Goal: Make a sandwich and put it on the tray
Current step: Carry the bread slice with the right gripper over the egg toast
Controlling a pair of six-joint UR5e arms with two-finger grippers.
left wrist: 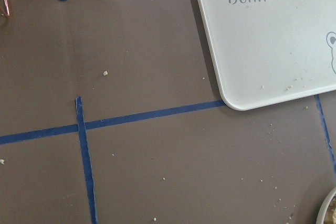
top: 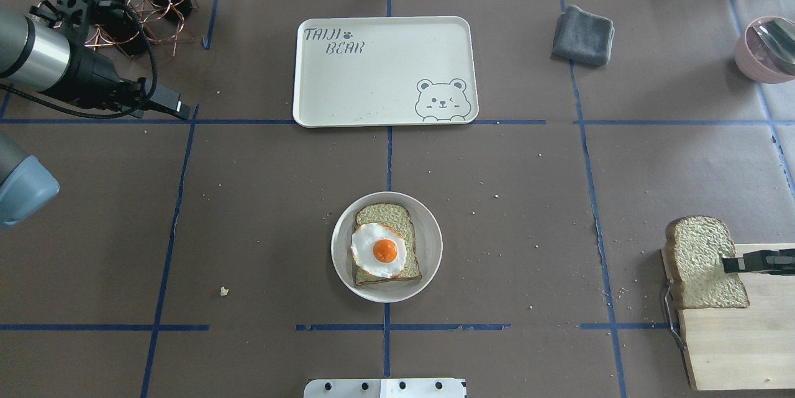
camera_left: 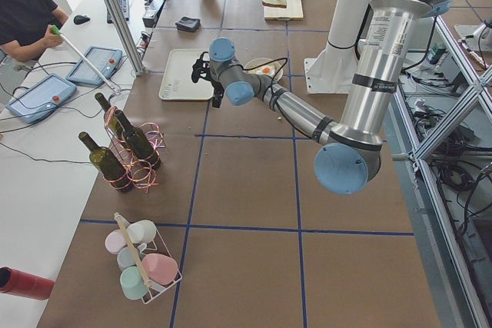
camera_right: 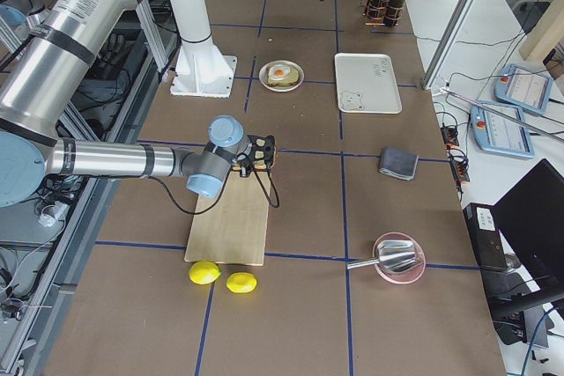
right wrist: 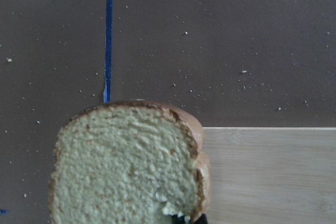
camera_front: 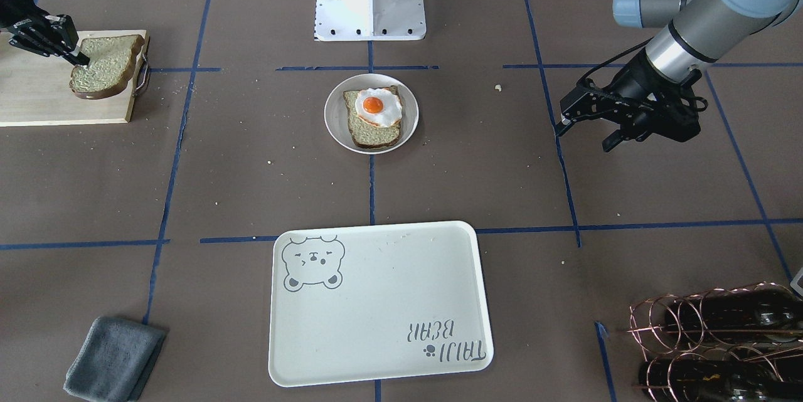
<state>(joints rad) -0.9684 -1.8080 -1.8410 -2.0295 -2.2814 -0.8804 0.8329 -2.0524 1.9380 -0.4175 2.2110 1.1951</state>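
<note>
Locate the loose slice (top: 702,261) at the far corner of the cutting board (top: 733,336), overhanging the board edge above the tabletop (top: 261,199). Find the right gripper (top: 725,262) clamped on that slice from the board side, fingers (top: 739,261) pressed into the crumb. Treat contact between slice and board as undetermined.

Count two bread slices, one fried egg (top: 372,243), one plate, one tray and one board. Find the plated slice (top: 382,215) flat on the plate (top: 435,261) at table centre, egg on top, yolk up.

Read both slices' long axes as running away from the robot, rounded tops toward the tray side, the loose slice slightly skewed. Locate the tray (top: 372,75) beyond the plate, apart from it, long axis across the tabletop.

Note the left gripper (camera_front: 582,140) above the tabletop, well apart from plate and tray, its fingers (camera_front: 616,140) spread apart.
</note>
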